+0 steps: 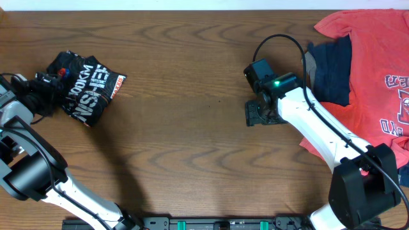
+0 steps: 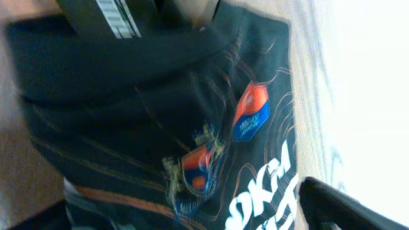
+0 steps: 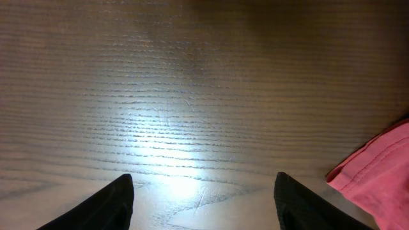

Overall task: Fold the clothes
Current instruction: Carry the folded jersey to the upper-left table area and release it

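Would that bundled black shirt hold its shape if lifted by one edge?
Probably not: the black T-shirt lies in soft rumpled folds, so it would likely sag open. It looks thin, so probably light. Pushed, it might bunch rather than slide on the wooden table.

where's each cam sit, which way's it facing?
Overhead: above the table, looking down; left arm and right arm show, black shirt left, red shirt right.
Left wrist: on the left arm, close on the black shirt; both dark fingers show.
Right wrist: on the right arm, facing bare wood; both fingertips show, red shirt corner.
Shared: overhead and left wrist see the black shirt; overhead and right wrist the red.
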You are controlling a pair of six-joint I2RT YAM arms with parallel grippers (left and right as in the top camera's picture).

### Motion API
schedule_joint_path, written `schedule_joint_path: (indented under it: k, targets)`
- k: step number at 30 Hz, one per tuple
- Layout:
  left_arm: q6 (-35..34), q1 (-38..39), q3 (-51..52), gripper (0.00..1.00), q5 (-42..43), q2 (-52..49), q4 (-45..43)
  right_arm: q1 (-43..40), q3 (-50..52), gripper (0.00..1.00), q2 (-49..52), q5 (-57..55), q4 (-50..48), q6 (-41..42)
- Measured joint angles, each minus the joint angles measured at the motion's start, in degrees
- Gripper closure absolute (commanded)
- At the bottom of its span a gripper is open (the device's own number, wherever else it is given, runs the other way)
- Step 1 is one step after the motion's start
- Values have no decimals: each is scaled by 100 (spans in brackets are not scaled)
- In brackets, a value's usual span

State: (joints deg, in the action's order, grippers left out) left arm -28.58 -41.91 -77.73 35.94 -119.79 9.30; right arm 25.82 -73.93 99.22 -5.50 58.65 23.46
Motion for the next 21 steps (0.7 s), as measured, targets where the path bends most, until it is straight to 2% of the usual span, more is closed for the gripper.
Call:
schedule_joint_path:
  k: [6,12,21]
  targets:
    - [9,2,-109,2,-306,42,1255,0,0,28,0,0,-22,4]
    - [15,7,-232,2,-1130,190,2798,0,0,25,0,-4,-57,7]
    - [44,13,-153,2,-1711,203,4251,0,0,24,0,-15,-61,9]
